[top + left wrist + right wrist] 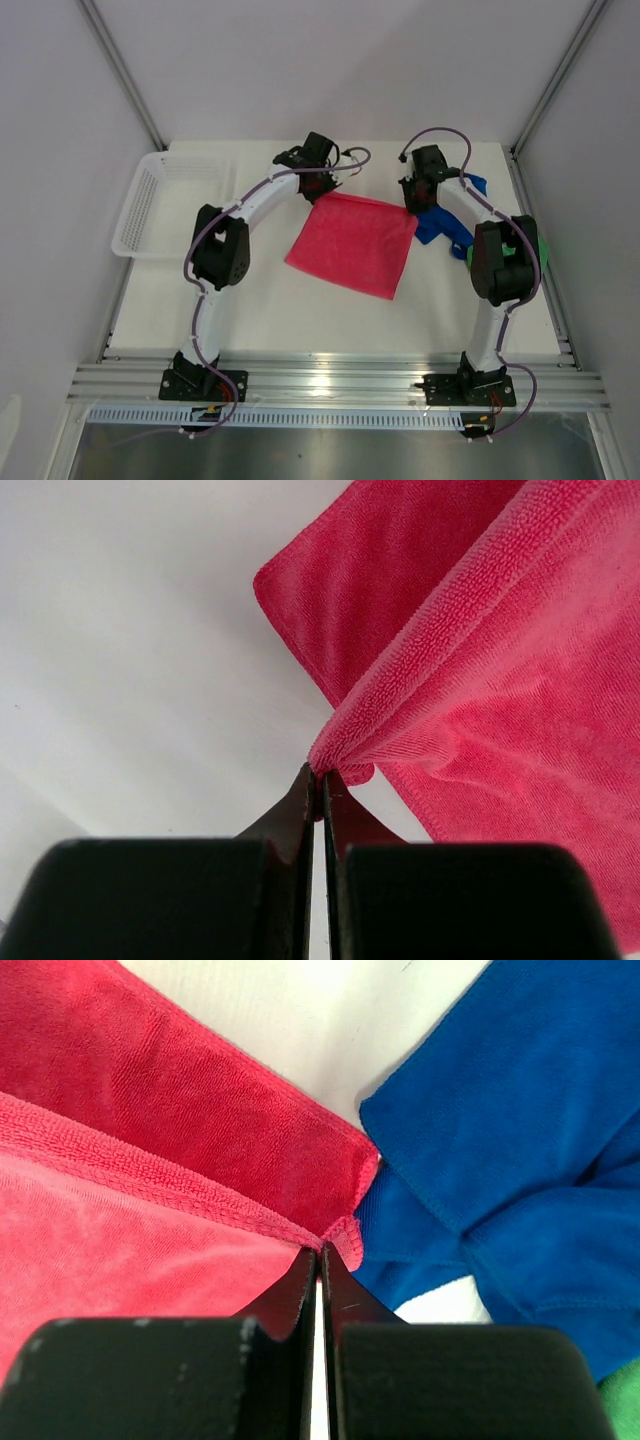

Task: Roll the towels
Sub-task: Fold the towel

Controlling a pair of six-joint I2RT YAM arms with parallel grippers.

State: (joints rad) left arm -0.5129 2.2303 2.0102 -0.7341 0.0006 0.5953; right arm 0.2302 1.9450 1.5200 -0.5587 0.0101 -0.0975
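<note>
The pink-red towel (355, 243) lies spread in the middle of the table, its far edge lifted. My left gripper (318, 186) is shut on its far left corner; the left wrist view shows the cloth (480, 680) bunched at the fingertips (322, 772). My right gripper (412, 205) is shut on the far right corner, pinched at the tips (320, 1247) in the right wrist view, where the pink-red towel (120, 1190) fills the left. The blue towel (447, 222) lies crumpled right beside it, also seen as blue cloth (510, 1150). The green towel (468, 250) peeks from behind the right arm.
A white mesh basket (160, 205) stands at the table's left edge. Grey walls close in the table on three sides. A metal rail (330, 385) runs along the near edge where both arm bases are bolted.
</note>
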